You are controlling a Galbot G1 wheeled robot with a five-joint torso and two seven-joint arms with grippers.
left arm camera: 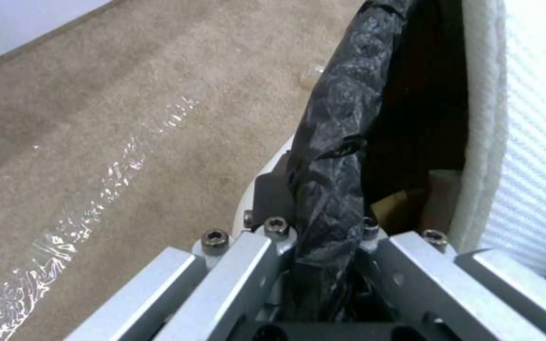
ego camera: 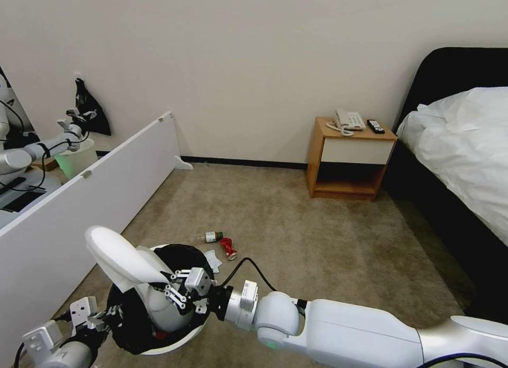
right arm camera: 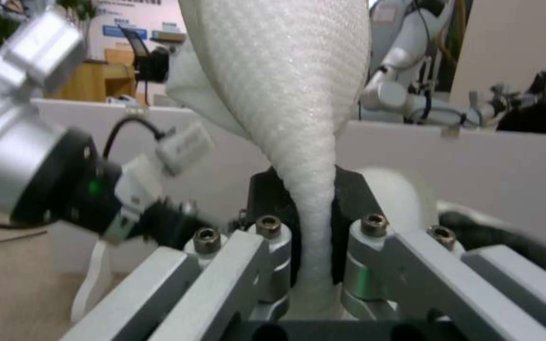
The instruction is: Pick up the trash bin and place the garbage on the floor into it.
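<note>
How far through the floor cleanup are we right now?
Partly done. The left pincer grips the black-bag-lined round white trash bin by its rim; brown paper already lies inside it. The right pincer clamps a flat white slipper, held over the bin. Left on the beige carpet: clear bottle, crushed red can, crumpled white paper.

No text, brand, number or sign can be read. A green and white label is carried by the bottle [ego camera: 213, 236] lying on the carpet just beside the red can [ego camera: 228, 247], but its print cannot be made out. Blue lettering is shown on a wall poster [right arm camera: 123, 29] far behind the white slipper [right arm camera: 286, 90], and it is too blurred to be read.
</note>
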